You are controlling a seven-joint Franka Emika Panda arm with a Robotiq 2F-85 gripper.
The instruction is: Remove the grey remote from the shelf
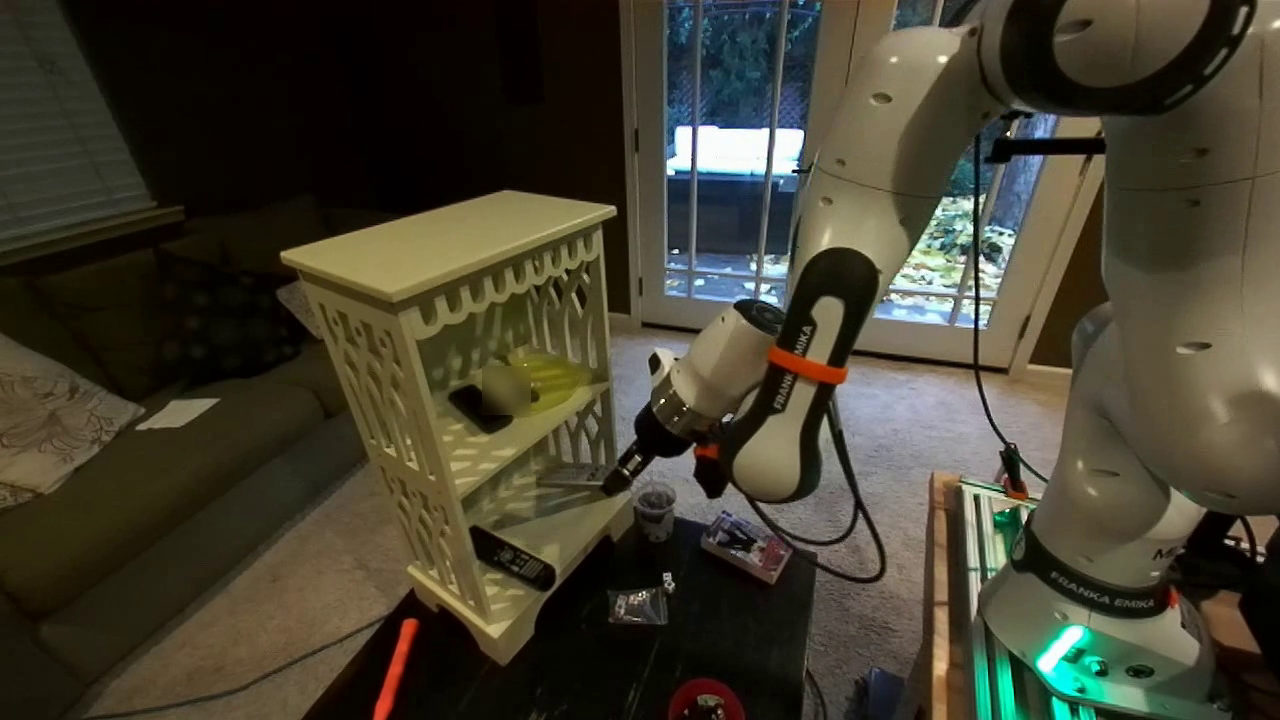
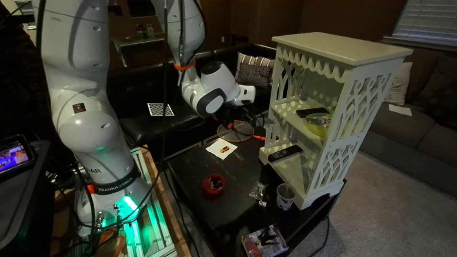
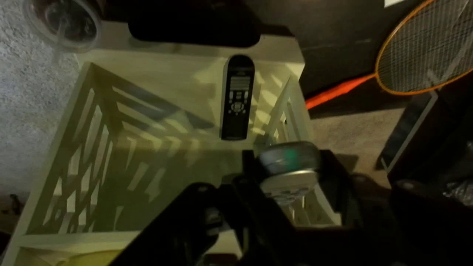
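The cream-white shelf [image 1: 450,245] stands on a dark table; it also shows in an exterior view [image 2: 342,48] and the wrist view [image 3: 159,74]. My gripper [image 3: 288,157] is shut on the grey remote [image 3: 292,181], whose rounded end sits between the fingers. In an exterior view the gripper [image 1: 614,484] is in front of the shelf's opening, and the grey remote [image 1: 572,477] sticks out from its tips. In an exterior view the gripper [image 2: 251,116] is dark and its tips are hard to make out. Touching between remote and shelf cannot be told.
A black remote [image 1: 512,557] lies on the shelf's bottom tier. A yellow-green bowl [image 2: 317,123] and a black oblong thing [image 2: 311,112] sit on the tier above. A cup [image 2: 285,196], a small bag [image 2: 257,190], a red bowl [image 2: 213,185] and a racket [image 3: 425,48] are around it.
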